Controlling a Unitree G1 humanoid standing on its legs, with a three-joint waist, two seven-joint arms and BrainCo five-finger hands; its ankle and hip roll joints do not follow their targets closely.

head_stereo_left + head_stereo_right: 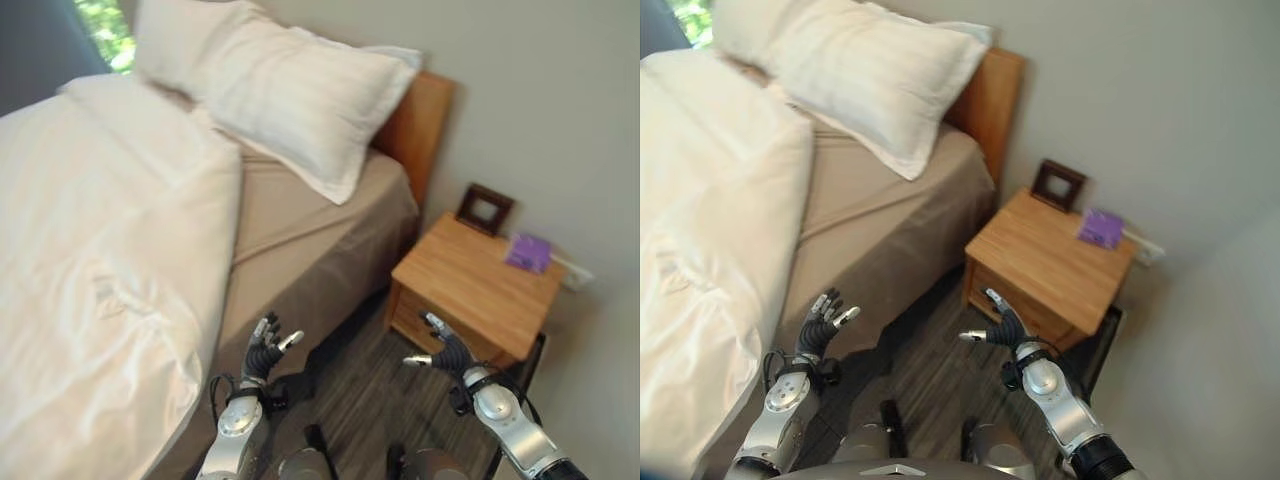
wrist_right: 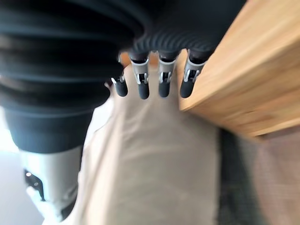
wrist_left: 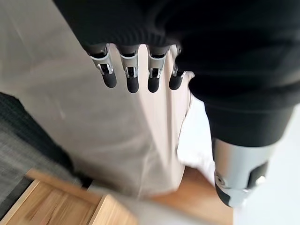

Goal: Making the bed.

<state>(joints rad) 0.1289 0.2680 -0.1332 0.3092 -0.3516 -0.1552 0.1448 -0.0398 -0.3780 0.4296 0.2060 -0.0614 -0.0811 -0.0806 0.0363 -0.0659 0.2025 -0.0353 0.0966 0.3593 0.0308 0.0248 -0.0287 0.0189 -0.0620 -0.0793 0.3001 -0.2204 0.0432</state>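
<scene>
**Both hands empty beside a half-made bed**

The left hand (image 1: 264,352) is raised beside the bed's edge, fingers relaxed and spread apart, holding nothing. Its wrist view shows the fingers (image 3: 132,75) in a straight row with the bed's side past them. The right hand (image 1: 446,350) hangs over the dark wood-grain floor (image 1: 370,390), near the front of the nightstand, thumb and fingers stretched apart and likewise empty; in its own wrist view the fingertips (image 2: 143,89) sit in a loose row with wood grain to one side.

Just beyond the left hand runs the beige fitted sheet (image 1: 300,240), covering the mattress and its side. On top lies the rumpled white duvet (image 1: 100,270), bunched over the left half of the bed so that a strip of sheet lies bare along the right side. At the head, a large white pillow (image 1: 290,95) lies askew, one corner reaching toward the bed's edge, against a warm wooden headboard (image 1: 420,125).

Beside the bed stands a light wooden nightstand (image 1: 475,285), with a small dark picture frame (image 1: 485,208) leaning at the wall and a purple packet (image 1: 528,252) near it.
</scene>
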